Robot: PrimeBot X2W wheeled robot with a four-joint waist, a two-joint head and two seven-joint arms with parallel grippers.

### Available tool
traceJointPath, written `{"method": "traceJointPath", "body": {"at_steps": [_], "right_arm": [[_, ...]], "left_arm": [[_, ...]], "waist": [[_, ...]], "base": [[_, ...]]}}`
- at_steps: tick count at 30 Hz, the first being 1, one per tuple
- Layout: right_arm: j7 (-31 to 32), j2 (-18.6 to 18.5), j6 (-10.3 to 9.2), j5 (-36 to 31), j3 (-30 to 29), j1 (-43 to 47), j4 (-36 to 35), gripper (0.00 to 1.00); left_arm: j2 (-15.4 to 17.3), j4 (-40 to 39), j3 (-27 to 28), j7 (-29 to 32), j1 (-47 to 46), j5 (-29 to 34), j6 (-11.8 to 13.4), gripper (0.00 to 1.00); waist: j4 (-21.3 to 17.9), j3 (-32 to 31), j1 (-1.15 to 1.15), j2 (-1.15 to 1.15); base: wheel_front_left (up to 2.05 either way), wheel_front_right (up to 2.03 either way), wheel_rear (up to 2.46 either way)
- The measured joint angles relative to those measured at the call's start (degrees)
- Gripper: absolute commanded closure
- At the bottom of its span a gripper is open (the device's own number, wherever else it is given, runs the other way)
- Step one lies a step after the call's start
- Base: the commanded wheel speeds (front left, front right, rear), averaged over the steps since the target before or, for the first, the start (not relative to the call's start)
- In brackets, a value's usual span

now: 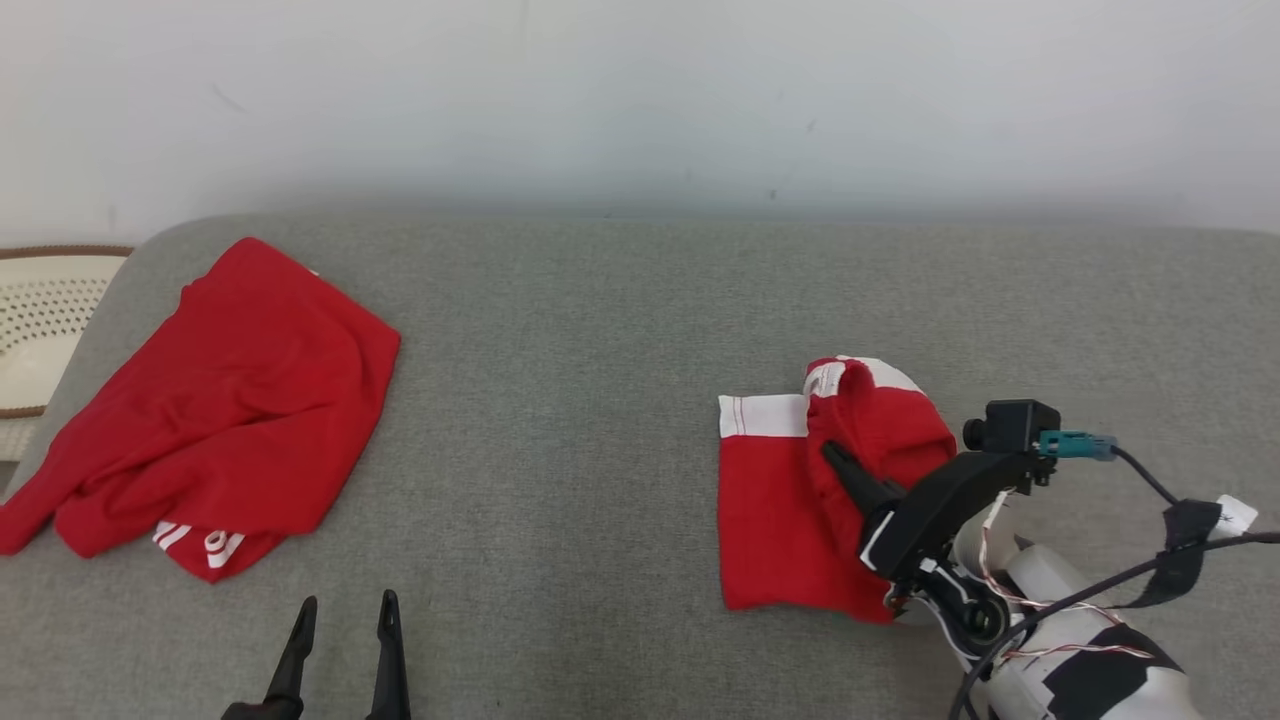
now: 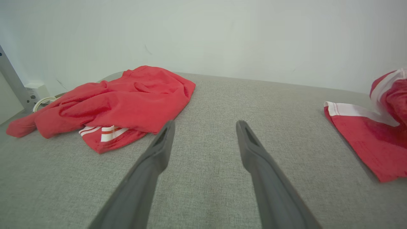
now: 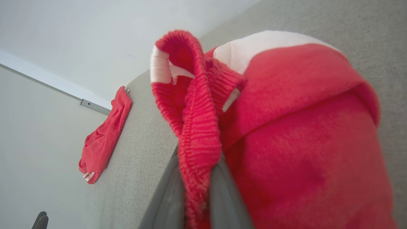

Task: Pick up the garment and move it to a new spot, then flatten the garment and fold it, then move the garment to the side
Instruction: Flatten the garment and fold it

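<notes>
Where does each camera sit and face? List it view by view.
Head view: up on the head, looking down at the grey cushion; open left gripper low left, right gripper shut on the red-and-white garment.
Left wrist view: low, looking along that gripper's spread fingers toward the wall.
Right wrist view: close up, fingers pinching the garment's waistband.
Shared: all three show the crumpled red garment.

Matt red cloth garment point(image 1: 800, 500), ribbed waistband point(image 3: 198, 127)

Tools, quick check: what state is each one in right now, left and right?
The left tool is open, holding nothing.
The right tool is closed on the red-and-white garment.
</notes>
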Motion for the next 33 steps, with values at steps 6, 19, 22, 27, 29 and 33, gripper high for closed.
{"method": "traceJointPath", "body": {"at_steps": [6,19,22,27,29,33], "right_arm": [[-0.9,2.4,0.00,-0.1,1.8,-1.2,4.4,1.00],[-8.6,2.4,0.00,-1.9,5.2,-2.7,5.7,0.00],[-11.4,0.5,0.00,-2.1,5.0,-2.4,3.1,0.00],[-17.3,-3.7,0.00,-5.6,3.5,-1.5,0.9,0.00],[-18.9,-5.1,0.00,-7.8,2.5,-1.4,1.3,0.00],[-19.6,-6.3,0.00,-9.9,0.3,0.1,3.5,0.00]], "left_arm": [[0.0,0.6,-1.1,0.0,-1.0,-0.6,0.0,0.00],[0.0,1.3,-1.0,0.0,-1.2,-1.0,0.5,0.00],[0.0,1.2,-0.8,0.0,-1.0,-1.0,0.5,0.00],[0.0,0.9,-0.3,0.0,-0.6,-0.9,0.5,0.00],[0.0,0.7,-0.1,0.0,-0.3,-0.8,0.5,0.00],[0.0,0.3,0.3,0.0,0.2,-0.4,0.5,0.00]], "waist": [[1.6,0.6,0.00,0.00],[2.2,0.3,0.00,0.00],[1.7,-0.1,0.00,0.00],[0.9,-0.7,0.00,0.00],[0.6,-0.9,0.00,0.00],[0.3,-1.3,0.00,0.00]], "base": [[0.00,0.00,0.00],[0.00,0.00,0.00],[0.00,0.00,0.00],[0.00,0.00,0.00],[0.00,0.00,0.00],[0.00,0.00,0.00]]}}
